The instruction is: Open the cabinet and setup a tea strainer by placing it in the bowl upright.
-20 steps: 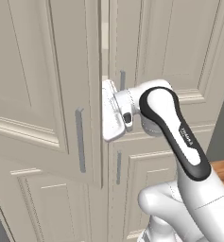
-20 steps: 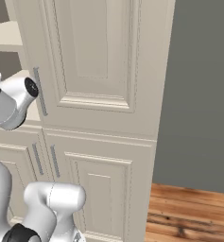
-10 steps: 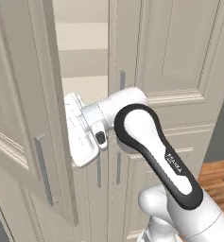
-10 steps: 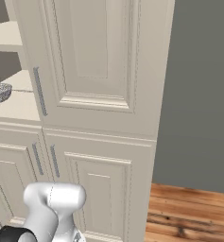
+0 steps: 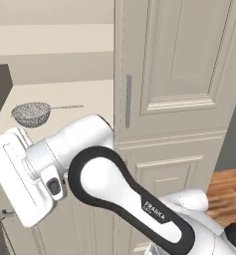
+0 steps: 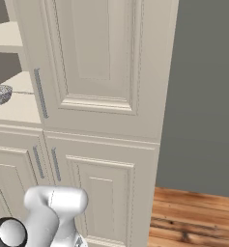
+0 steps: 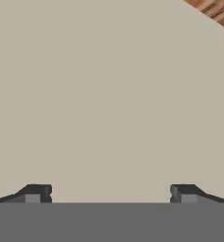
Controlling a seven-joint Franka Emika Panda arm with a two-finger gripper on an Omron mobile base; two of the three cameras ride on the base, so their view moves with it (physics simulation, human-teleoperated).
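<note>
Cabinet [image 5: 174,79] shelf: tea strainer [image 5: 32,113] level, handle rightward.

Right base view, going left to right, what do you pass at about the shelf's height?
Tea strainer on the cream shelf → grey bar handle → closed cabinet door → grey wall.

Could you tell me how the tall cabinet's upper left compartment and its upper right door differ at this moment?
The upper left compartment stands open, showing cream shelves; the upper right door is shut. The compartment holds the tea strainer, lying on a shelf with its handle pointing right; the door hides whatever is behind it. The door carries a vertical grey bar handle; the open compartment shows none. Both are cream.
</note>
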